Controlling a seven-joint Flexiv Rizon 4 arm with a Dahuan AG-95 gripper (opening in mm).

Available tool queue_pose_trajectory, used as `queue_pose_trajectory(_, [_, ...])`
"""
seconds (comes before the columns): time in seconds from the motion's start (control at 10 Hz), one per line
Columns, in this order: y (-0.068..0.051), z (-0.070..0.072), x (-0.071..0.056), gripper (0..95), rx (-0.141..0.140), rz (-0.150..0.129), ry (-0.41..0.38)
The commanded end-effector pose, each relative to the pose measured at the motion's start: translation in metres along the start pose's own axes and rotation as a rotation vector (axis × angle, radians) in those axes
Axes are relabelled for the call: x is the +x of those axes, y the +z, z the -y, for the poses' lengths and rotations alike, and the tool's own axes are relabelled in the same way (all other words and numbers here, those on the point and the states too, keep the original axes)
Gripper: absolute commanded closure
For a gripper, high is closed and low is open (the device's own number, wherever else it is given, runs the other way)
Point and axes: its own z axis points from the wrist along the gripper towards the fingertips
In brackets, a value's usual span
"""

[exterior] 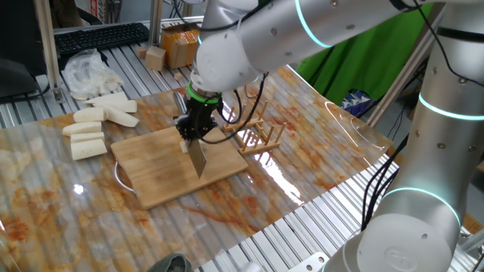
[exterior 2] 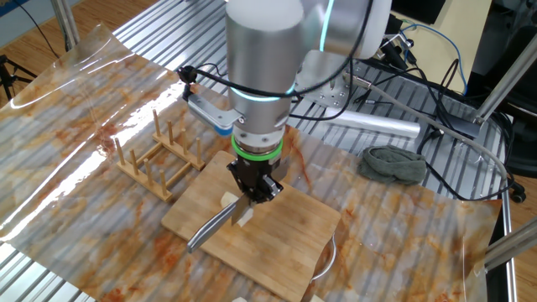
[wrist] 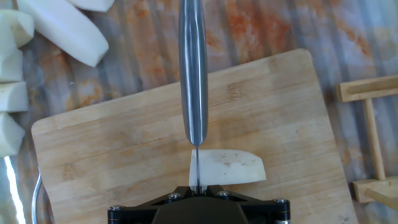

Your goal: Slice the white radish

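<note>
Knife (wrist: 193,68) first: the gripper (exterior: 193,133) is clamped tight on the top of its blade, jaws fully closed around it, edge pointing down onto the cutting board (wrist: 124,155). In the hand view you're looking right along the spine of the blade, and its edge sits on the white radish (wrist: 227,168), close to the piece's left end.

That radish is a small pale wedge lying flat on the board, near the middle. From the other fixed view you can see pale bits on both sides of the blade, so it looks to me like the knife is partway into, or through, a cut. Can't tell for sure whether the blade has reached the wood.

Progress-wise, I'd call it early. Most of the piece sits right of the blade in one chunk, so there are several more slices to go if thin pieces are the goal.

Off the board there's a pile of bigger radish sticks (exterior: 94,125), plus a plastic bag (exterior: 85,72) behind them and a wooden rack (exterior: 261,136) beside the board. None of that is touched.
</note>
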Motion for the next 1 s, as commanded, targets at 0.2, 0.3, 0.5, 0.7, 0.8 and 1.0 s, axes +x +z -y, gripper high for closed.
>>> queue_pose_trajectory(0.2, [-0.0074, -0.0026, -0.0011, 95.0, -0.005, -0.026, 0.046])
queue_pose_trajectory(0.3, [-0.0071, -0.0024, -0.0011, 95.0, -0.006, -0.024, 0.044])
queue_pose_trajectory(0.5, [-0.0063, -0.0023, -0.0015, 95.0, -0.005, -0.025, 0.047])
queue_pose_trajectory(0.7, [-0.0063, -0.0023, -0.0015, 95.0, -0.005, -0.028, 0.055])
queue_pose_trajectory(0.8, [-0.0063, -0.0023, -0.0015, 95.0, -0.008, -0.028, 0.054])
queue_pose_trajectory(1.0, [-0.0063, -0.0023, -0.0015, 95.0, 0.002, -0.028, 0.074])
